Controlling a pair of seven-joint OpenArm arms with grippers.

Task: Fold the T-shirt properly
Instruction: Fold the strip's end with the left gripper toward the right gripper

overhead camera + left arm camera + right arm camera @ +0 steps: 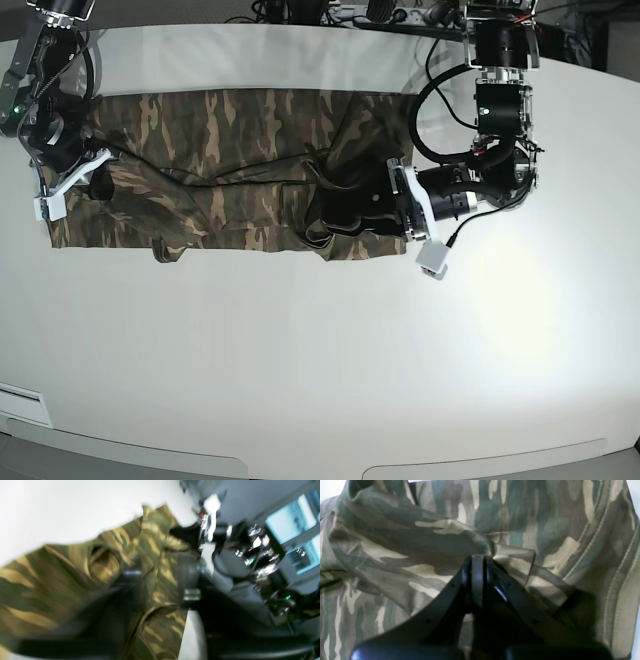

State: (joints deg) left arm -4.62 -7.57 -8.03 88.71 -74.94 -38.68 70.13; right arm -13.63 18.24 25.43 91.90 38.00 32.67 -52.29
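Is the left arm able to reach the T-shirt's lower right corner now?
Probably yes: the left gripper already lies on the T-shirt at that end, and nothing blocks it.

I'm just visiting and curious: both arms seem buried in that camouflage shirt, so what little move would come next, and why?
Probably the left gripper should finish closing on its bunched end of the T-shirt. The shirt lies as a long wrinkled band on the table, and the right jaws look pinched on a fold, anchoring the other end. The left wrist view is too blurred to confirm its grip.

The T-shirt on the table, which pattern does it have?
The T-shirt has a camouflage print of olive, brown and tan; the right wrist view shows it best.
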